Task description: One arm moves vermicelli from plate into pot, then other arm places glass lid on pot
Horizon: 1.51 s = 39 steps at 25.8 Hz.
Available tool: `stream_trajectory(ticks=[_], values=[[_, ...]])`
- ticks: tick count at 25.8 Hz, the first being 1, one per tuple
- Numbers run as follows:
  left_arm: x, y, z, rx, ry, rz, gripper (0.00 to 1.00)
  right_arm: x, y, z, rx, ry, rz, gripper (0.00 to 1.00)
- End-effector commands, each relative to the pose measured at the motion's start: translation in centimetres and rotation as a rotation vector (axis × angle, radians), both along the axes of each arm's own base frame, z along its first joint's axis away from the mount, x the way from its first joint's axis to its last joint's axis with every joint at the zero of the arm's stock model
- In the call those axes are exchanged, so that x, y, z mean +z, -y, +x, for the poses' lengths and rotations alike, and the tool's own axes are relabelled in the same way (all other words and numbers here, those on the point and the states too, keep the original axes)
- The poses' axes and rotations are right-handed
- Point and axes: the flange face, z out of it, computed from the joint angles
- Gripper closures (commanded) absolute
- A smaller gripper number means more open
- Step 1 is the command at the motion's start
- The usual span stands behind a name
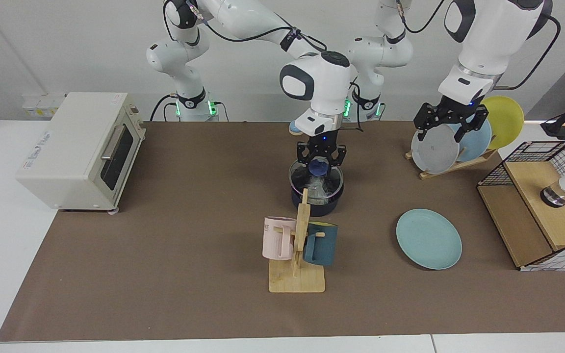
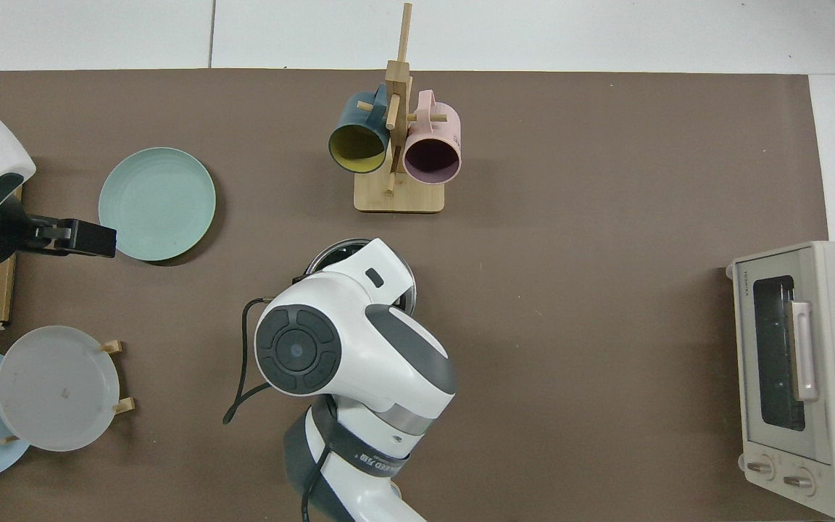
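The dark pot (image 1: 318,205) stands mid-table behind the mug rack. The glass lid (image 1: 330,179) lies level on its rim, and the white vermicelli (image 1: 316,187) shows faintly through the glass. My right gripper (image 1: 320,161) reaches down from above, shut on the lid's blue knob. In the top view the right arm covers most of the pot, leaving only an arc of the lid's rim (image 2: 333,251). The teal plate (image 1: 428,239) (image 2: 156,204) lies bare. My left gripper (image 1: 450,123) (image 2: 75,238) hangs open above the plate rack, holding nothing.
A wooden rack with a pink mug (image 1: 277,238) and a dark teal mug (image 1: 320,243) stands just in front of the pot. A plate rack (image 1: 447,147) with grey, blue and yellow plates, a wire-and-wood box (image 1: 542,206) and a toaster oven (image 1: 79,149) line the sides.
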Motion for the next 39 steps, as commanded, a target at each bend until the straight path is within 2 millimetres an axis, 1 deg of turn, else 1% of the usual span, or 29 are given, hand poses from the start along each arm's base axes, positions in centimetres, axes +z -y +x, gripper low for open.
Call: stream_trajectory(ticks=[1, 3, 5, 11, 19, 29, 39], values=[[0.1, 0.4, -0.1, -0.015, 0.014, -0.013, 0.0, -0.1, 0.3, 1.5, 0.028, 0.023, 0.012, 1.0], [0.2, 0.4, 0.0, -0.026, 0.024, -0.013, 0.0, -0.8, 0.0, 1.6, 0.031, 0.022, 0.013, 1.0], [0.3, 0.5, 0.1, -0.04, 0.038, -0.014, 0.0, -0.9, -0.1, 1.6, 0.034, 0.025, 0.021, 1.0], [0.3, 0.5, 0.3, -0.044, 0.048, -0.025, 0.0, -0.9, -0.2, 1.5, 0.03, 0.017, 0.031, 1.0], [0.2, 0.5, 0.2, -0.042, 0.043, -0.03, 0.0, -1.0, -1.3, 0.5, 0.036, -0.001, 0.05, 1.0], [0.1, 0.5, 0.2, -0.042, 0.041, -0.031, 0.0, -1.2, -1.1, 0.4, 0.023, -0.026, 0.068, 1.0], [0.0, 0.5, 0.2, -0.043, 0.038, -0.031, 0.0, -2.1, -0.3, -0.5, 0.022, -0.05, 0.044, 1.0]])
